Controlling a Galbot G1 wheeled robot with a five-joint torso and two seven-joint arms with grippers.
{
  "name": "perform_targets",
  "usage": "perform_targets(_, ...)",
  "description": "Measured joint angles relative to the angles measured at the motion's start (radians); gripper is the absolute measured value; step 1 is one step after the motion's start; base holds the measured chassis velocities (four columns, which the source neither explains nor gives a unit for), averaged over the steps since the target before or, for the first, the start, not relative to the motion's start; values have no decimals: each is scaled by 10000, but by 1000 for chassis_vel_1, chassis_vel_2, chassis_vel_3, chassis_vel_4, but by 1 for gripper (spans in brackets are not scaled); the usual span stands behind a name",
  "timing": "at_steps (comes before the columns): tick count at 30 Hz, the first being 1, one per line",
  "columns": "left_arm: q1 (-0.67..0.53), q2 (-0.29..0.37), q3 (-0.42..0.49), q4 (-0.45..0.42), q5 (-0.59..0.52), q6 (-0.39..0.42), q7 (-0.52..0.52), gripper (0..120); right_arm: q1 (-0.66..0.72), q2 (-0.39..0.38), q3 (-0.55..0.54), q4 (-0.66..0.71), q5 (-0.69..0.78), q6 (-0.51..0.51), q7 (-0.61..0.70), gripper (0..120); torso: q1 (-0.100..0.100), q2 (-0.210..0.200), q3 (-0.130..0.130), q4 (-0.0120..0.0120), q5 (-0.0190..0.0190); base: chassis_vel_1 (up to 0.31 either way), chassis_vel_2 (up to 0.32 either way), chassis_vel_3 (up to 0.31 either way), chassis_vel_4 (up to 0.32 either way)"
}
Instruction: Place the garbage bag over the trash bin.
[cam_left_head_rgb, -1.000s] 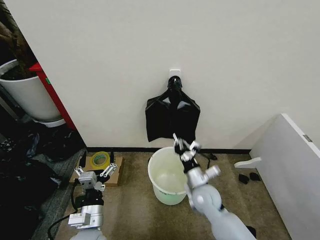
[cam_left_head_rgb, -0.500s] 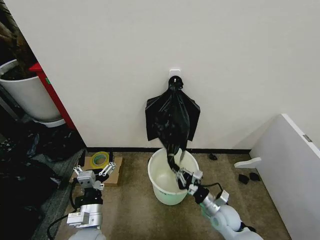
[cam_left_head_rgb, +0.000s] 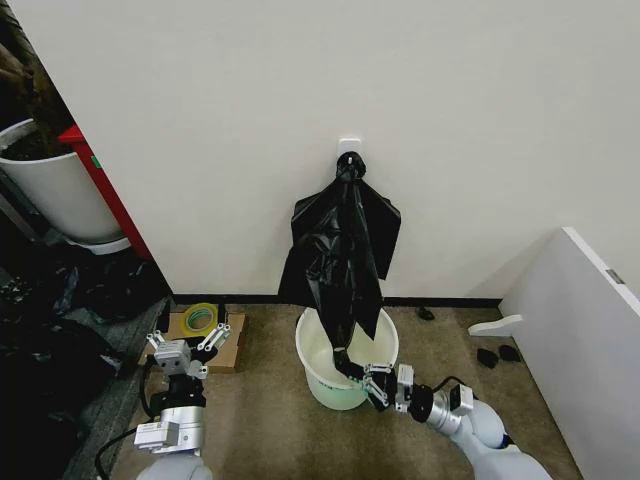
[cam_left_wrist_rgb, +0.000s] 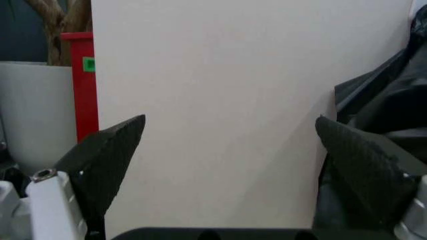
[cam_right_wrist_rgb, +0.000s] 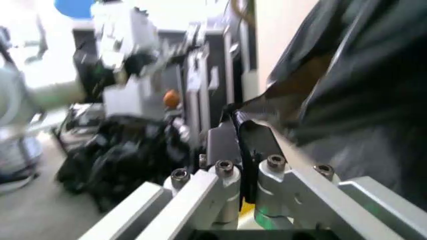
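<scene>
**Right gripper pinching the garbage bag above the trash bin**

Fingers of the right gripper (cam_left_head_rgb: 366, 381) are pressed together on the bottom tip of the garbage bag (cam_left_head_rgb: 342, 262), at the near rim of the trash bin (cam_left_head_rgb: 318, 370), in the head view. The right arm reaches in low from the lower right. The bag is thin, crinkled black plastic; it hangs from a small white hook (cam_left_head_rgb: 348, 147) on the wall, pinched to a point there, and stretches down into the mouth of the white round bin, which stands on the brown floor against the wall.

The right wrist view shows the pinch up close: two dark fingers (cam_right_wrist_rgb: 257, 141) clamped flat on a fold of shiny black plastic.

The left gripper (cam_left_head_rgb: 187, 349) rests low at the left, beside a cardboard box (cam_left_head_rgb: 228, 347) with a roll of yellow tape (cam_left_head_rgb: 201, 317) on it. The left wrist view shows its two dark fingers (cam_left_wrist_rgb: 107, 162) spread wide apart, holding nothing, facing the bare wall, with a red post (cam_left_wrist_rgb: 85, 82) and a white planter pot (cam_left_wrist_rgb: 35, 107) to one side.

No legible writing appears anywhere.
</scene>
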Motion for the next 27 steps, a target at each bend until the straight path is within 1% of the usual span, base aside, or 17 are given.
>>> perform_targets(3,-1,0,-9,9,2,3,0,100,27,20,73,350,209,255,162,13,0,0,0,0,0,0,0,0,0)
perform_targets(4,-1,0,-9,9,2,3,0,100,27,20,73,350,209,255,162,13,0,0,0,0,0,0,0,0,0)
perform_targets(6,4,2,-16,11,2,3,-12,100,-38,20,272,599,172,404,77,22,0,0,0,0,0,0,0,0,0)
perform_targets(7,7,6,-20,13,2,3,-23,100,-113,20,428,772,159,451,-83,28,0,0,0,-1,0,0,0,0,0)
perform_targets(8,7,6,-20,13,2,3,-23,100,-113,20,428,772,159,451,-83,28,0,0,0,-1,0,0,0,0,0)
perform_targets(12,33,48,-35,32,6,-1,-51,100,-459,-9,1110,1373,-50,558,-935,46,0,0,0,-1,0,0,0,0,0)
perform_targets(13,33,48,-35,32,6,-1,-51,100,-459,-9,1110,1373,-50,558,-935,46,0,0,0,-1,0,0,0,0,0)
perform_targets(16,38,57,-18,41,24,-1,-54,100,-567,-30,1492,1491,-589,913,-1131,61,0,0,0,-2,0,0,0,0,0)
perform_targets(17,38,57,-18,41,24,-1,-54,100,-567,-30,1492,1491,-589,913,-1131,61,0,0,0,-2,0,0,0,0,0)
perform_targets(19,37,55,7,43,46,3,-54,100,-508,20,1637,1306,-1377,1458,-604,71,0,0,0,-1,0,0,0,0,0)
perform_targets(20,37,55,7,43,46,3,-54,100,-508,20,1637,1306,-1377,1458,-604,71,0,0,0,-1,0,0,0,0,0)
perform_targets(21,34,54,15,43,51,7,-54,100,-497,50,1636,1200,-1998,1767,163,76,0,0,0,0,0,0,0,0,0)
perform_targets(23,29,74,8,42,53,18,-52,100,-630,84,1305,1079,-3668,2075,3133,86,0,0,0,0,-1,0,0,0,0)
perform_targets(24,29,74,8,42,53,18,-52,100,-630,84,1305,1079,-3668,2075,3133,86,0,0,0,0,-1,0,0,0,0)
perform_targets(25,28,87,0,40,50,22,-53,100,-720,81,1119,1078,-4042,1968,4203,89,0,0,0,0,1,0,0,0,0)
perform_targets(26,27,112,-16,33,42,25,-55,100,-803,69,910,1084,-4271,1696,5433,95,0,0,0,-1,3,0,0,0,0)
perform_targets(27,26,127,-29,23,30,27,-58,100,-847,54,766,1106,-4278,1446,6143,98,0,0,0,-1,1,0,0,0,0)
